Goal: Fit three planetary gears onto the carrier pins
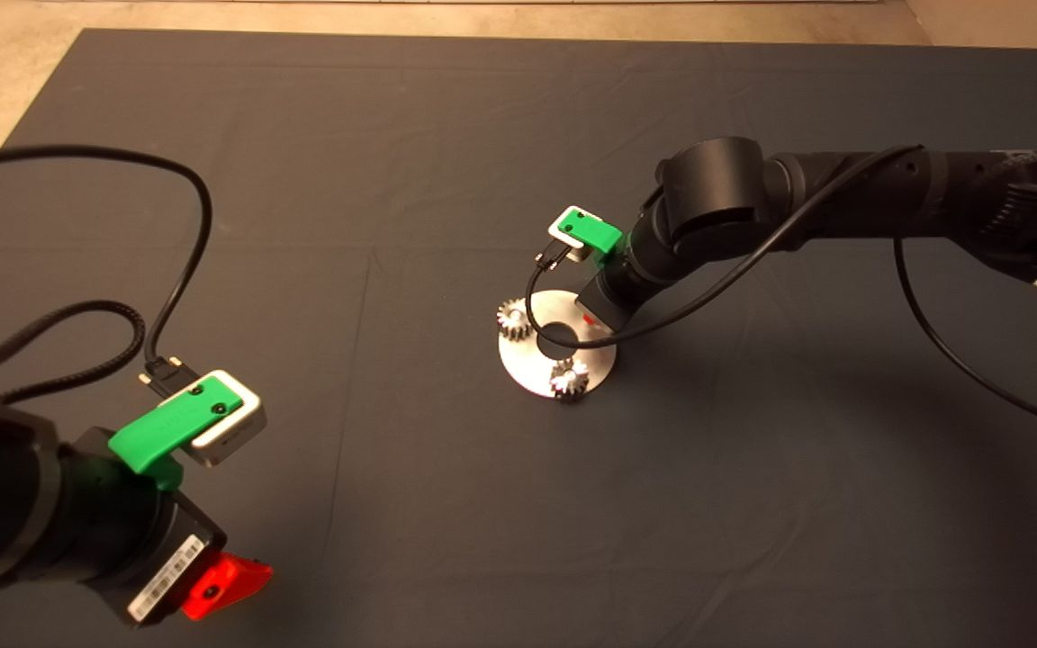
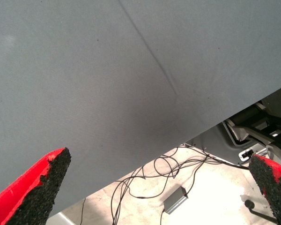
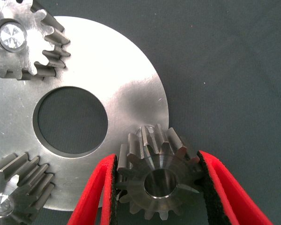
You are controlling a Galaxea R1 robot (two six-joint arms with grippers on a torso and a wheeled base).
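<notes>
The shiny round disc (image 3: pixel 126 79) lies on the dark mat, seen in the head view as the disc (image 1: pixel 541 364) at the middle. Two planetary gears sit on carrier pins: one gear (image 3: pixel 25 44) with its pin (image 3: pixel 11 36) showing in the bore, and a second gear (image 3: pixel 21 180). My right gripper (image 3: pixel 157 161) is shut on a third gear (image 3: pixel 159 185) over the disc's edge. A bare pin (image 3: pixel 147 132) peeks out just past its teeth. In the head view the right gripper (image 1: pixel 589 322) is mostly hidden under its wrist. My left gripper (image 2: pixel 154 187) is open and holds nothing.
The left gripper (image 1: pixel 229 580) waits at the mat's lower left, its cable looping above it. The right arm's cable (image 1: pixel 532 310) hangs over the disc. Beyond the mat's edge the left wrist view shows floor with loose cables (image 2: pixel 150 180) and a small grey box (image 2: pixel 175 199).
</notes>
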